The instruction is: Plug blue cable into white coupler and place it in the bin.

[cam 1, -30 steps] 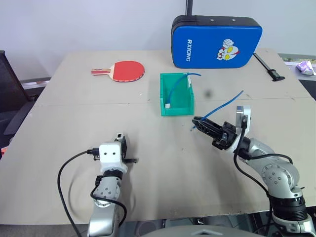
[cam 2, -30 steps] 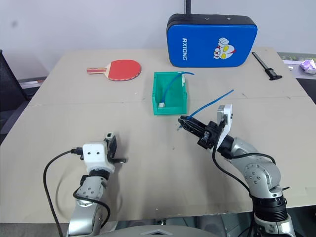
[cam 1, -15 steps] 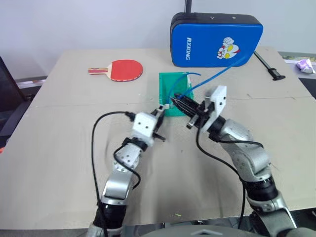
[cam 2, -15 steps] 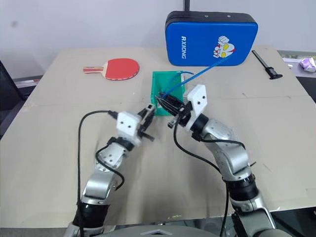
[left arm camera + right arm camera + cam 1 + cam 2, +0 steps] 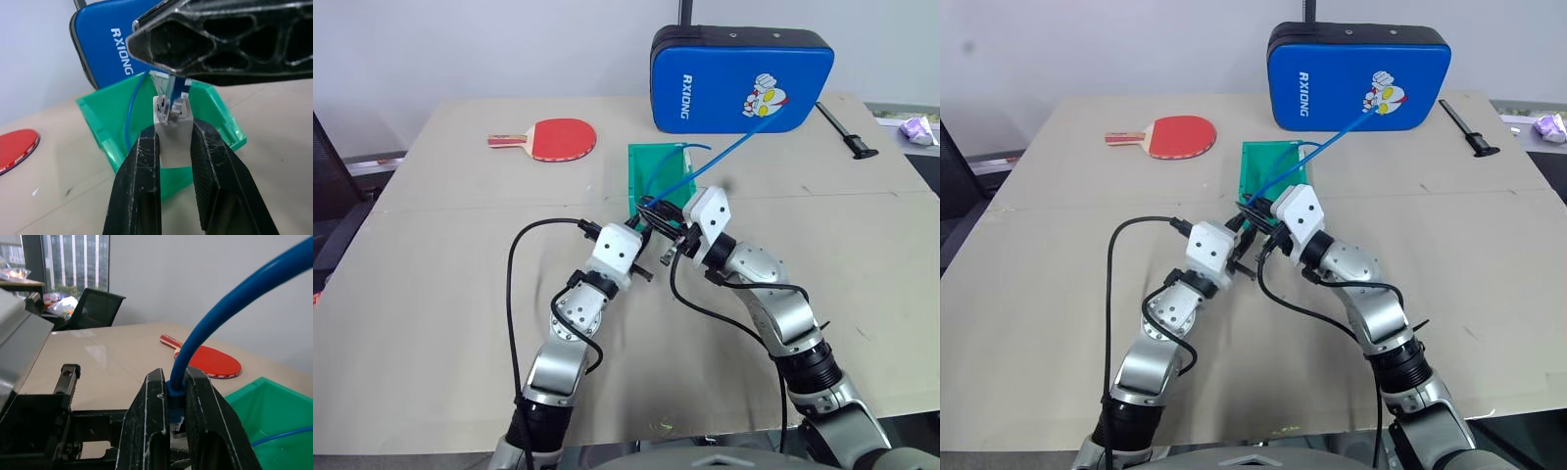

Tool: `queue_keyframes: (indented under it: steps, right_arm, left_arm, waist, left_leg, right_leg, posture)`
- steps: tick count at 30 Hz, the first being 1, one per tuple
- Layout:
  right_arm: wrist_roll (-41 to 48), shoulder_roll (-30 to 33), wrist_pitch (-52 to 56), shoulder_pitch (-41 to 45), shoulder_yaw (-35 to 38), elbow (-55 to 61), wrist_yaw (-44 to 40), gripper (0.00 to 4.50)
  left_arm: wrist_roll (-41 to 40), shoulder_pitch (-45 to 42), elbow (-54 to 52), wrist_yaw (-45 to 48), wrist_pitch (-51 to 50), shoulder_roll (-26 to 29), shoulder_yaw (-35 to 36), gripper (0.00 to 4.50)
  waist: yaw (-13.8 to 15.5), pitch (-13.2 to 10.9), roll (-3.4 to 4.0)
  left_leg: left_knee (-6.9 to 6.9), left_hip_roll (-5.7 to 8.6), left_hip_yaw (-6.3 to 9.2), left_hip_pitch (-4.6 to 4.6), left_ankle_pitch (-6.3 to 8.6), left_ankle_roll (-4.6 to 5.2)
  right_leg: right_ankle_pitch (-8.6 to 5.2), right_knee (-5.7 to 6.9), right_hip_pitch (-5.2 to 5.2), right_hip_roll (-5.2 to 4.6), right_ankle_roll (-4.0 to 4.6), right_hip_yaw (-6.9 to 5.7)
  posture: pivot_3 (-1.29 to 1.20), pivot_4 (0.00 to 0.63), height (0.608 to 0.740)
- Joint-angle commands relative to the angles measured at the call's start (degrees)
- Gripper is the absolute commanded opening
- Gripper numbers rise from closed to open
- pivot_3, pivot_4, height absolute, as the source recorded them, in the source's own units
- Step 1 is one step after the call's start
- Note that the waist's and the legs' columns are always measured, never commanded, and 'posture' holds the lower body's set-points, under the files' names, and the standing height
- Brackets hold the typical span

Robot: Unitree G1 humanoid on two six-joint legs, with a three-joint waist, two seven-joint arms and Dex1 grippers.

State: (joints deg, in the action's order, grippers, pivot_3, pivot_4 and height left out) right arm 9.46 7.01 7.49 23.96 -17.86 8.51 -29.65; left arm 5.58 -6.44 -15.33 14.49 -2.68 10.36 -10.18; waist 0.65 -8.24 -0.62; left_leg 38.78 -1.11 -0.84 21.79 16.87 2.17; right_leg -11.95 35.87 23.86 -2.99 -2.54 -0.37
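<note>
Both tools moved together before the green plastic bin [image 5: 658,168]: left tool [image 5: 172,147] clamps the small white plastic coupler [image 5: 171,128], right tool [image 5: 175,417] pinches the thin blue cable [image 5: 729,155], plug at socket, mating apparently underway.

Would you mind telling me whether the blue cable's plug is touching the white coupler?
Touching: the left wrist view shows the blue cable's plug entering the white coupler socket.

bin [image 5: 643,174] stands just beyond both grippers; bare table [image 5: 440,264] lies either side.

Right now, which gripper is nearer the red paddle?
Left. The left gripper sits on the side toward the red paddle; the right gripper meets it from the far side.
</note>
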Motion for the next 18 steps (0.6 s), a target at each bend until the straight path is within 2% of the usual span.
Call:
queue_keyframes:
  steps: [1,12,18]
  right_arm:
    - [-1.88,0.2,0.22,0.25,-0.07,0.54,0.73,0.0]
    - [-4.05,0.64,2.83,1.03,0.76,0.43,1.8,0.0]
    - [-6.07,1.66,7.31,1.58,-2.12,1.84,0.84,0.0]
  left_arm:
    - [0.48,-0.7,-3.52,-0.33,1.06,0.02,0.08,0.27]
    - [0.17,-0.68,-3.28,-0.1,0.74,0.09,-0.01,0.27]
    - [0.69,-0.78,-3.62,0.09,0.71,0.26,-0.53,0.27]
  waist:
    - [0.0,0.0,0.0]
    - [-0.01,0.0,0.0]
    - [-0.02,0.0,0.0]
  left_leg:
    - [0.0,0.0,0.0,0.0,0.0,0.0]
    - [0.0,0.01,0.0,0.0,0.0,0.0]
    - [0.0,0.01,0.01,-0.01,0.0,0.0]
  right_leg:
    - [0.0,0.0,0.0,0.0,0.0,0.0]
    - [0.0,0.01,0.0,0.0,0.0,0.0]
    - [0.0,0.01,0.0,0.0,0.0,0.0]
  posture:
    - [0.0,0.15,0.728]
    - [0.0,0.15,0.728]
    - [0.0,0.15,0.728]
